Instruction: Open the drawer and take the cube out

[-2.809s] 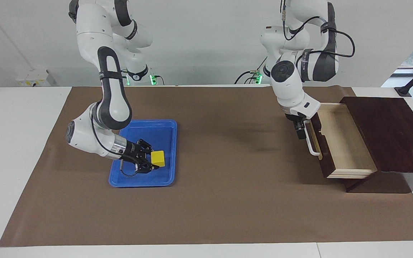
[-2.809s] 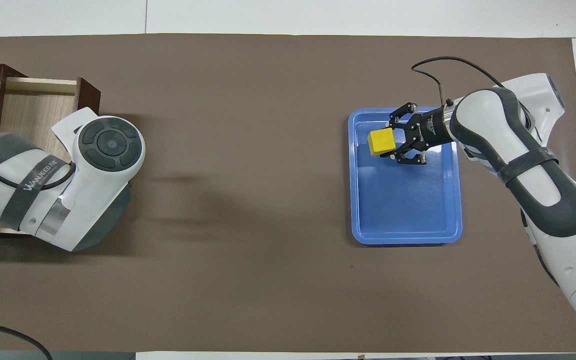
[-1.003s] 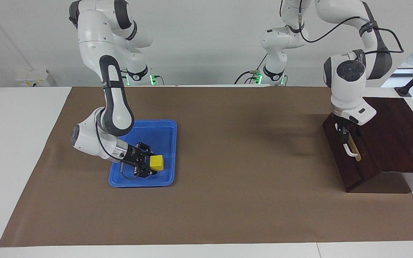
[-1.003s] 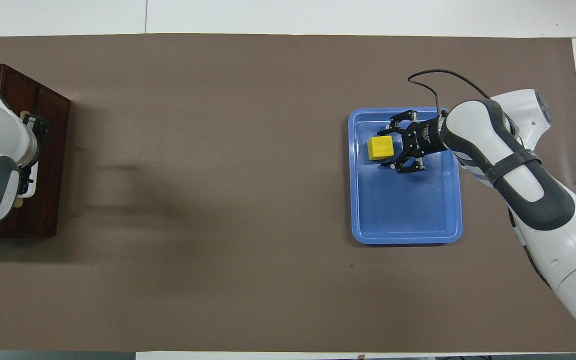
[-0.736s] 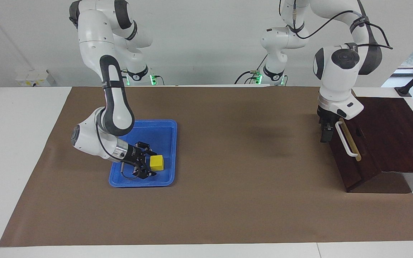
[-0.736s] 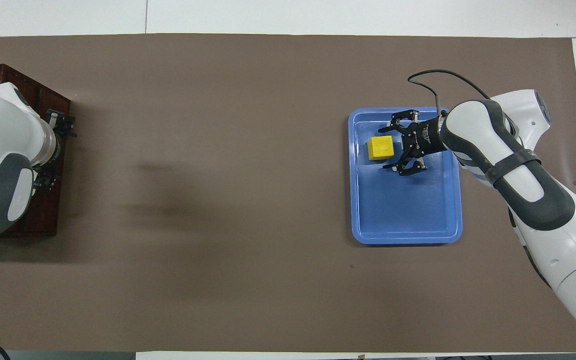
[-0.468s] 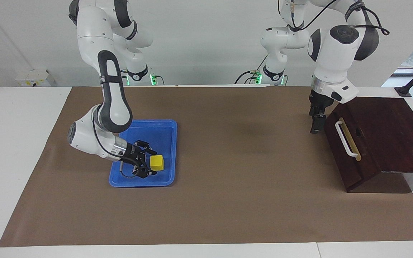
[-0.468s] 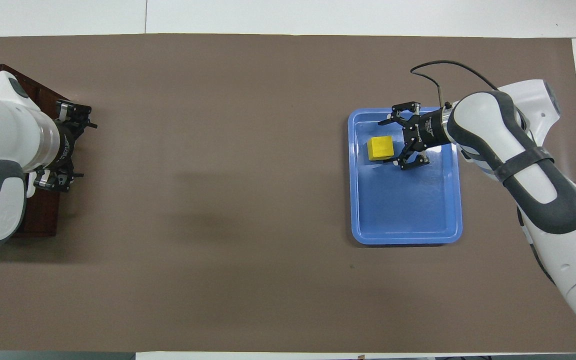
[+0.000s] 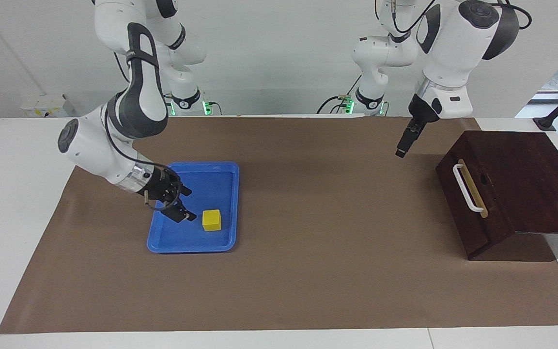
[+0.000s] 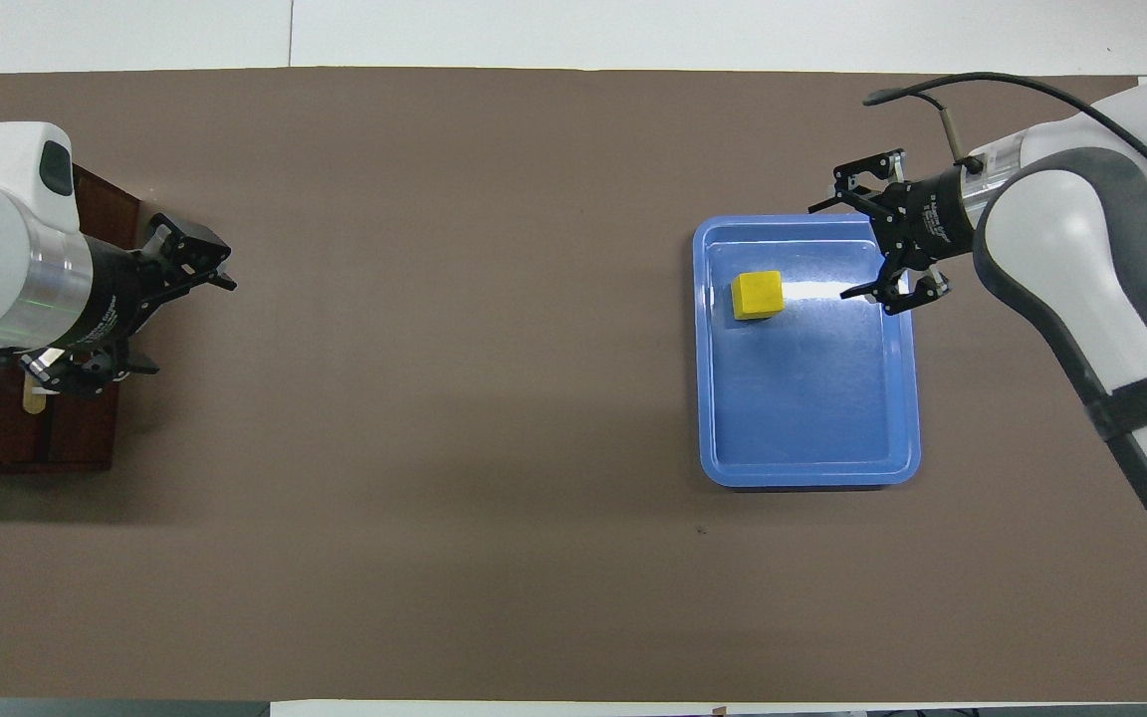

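The drawer (image 9: 472, 194) is shut, its dark front with the white handle (image 9: 464, 188) flush with the cabinet (image 9: 526, 179) at the left arm's end of the table (image 9: 308, 271)

The cube (image 9: 211, 220) lies in the blue tray (image 9: 221, 177), toward the tray's end farther from the robots, resting flat on the tray floor and touched by nothing. The tray sits well apart from the cabinet, toward the right arm's end of the table

The right end effector (image 10: 857, 246) is released, its fingers spread wide and holding nothing. It hangs over the tray's edge on the side away from the cabinet, near the cube but apart from it

The left end effector (image 10: 185, 309) is up in the air over the bare mat just in front of the cabinet, clear of the handle. Its fingers stand apart and hold nothing
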Action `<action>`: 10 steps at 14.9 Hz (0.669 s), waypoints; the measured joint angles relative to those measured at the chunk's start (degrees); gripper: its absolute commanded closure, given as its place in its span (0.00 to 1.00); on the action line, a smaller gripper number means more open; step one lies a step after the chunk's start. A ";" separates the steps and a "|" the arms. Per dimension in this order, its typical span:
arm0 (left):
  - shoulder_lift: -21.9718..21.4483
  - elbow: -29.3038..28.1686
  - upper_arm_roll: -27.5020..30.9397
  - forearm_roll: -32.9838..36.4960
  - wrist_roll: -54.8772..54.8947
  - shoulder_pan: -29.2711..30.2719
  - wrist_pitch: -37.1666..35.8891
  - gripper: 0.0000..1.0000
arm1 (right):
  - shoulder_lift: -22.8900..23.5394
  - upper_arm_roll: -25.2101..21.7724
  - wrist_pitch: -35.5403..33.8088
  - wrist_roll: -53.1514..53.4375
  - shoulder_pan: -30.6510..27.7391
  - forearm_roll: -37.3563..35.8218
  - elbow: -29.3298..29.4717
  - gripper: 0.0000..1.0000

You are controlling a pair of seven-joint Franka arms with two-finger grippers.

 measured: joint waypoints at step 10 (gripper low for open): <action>-0.01 2.12 3.01 -0.01 42.81 4.51 -9.96 0.00 | -10.82 -0.46 -17.69 -44.22 -3.80 -20.44 4.59 0.00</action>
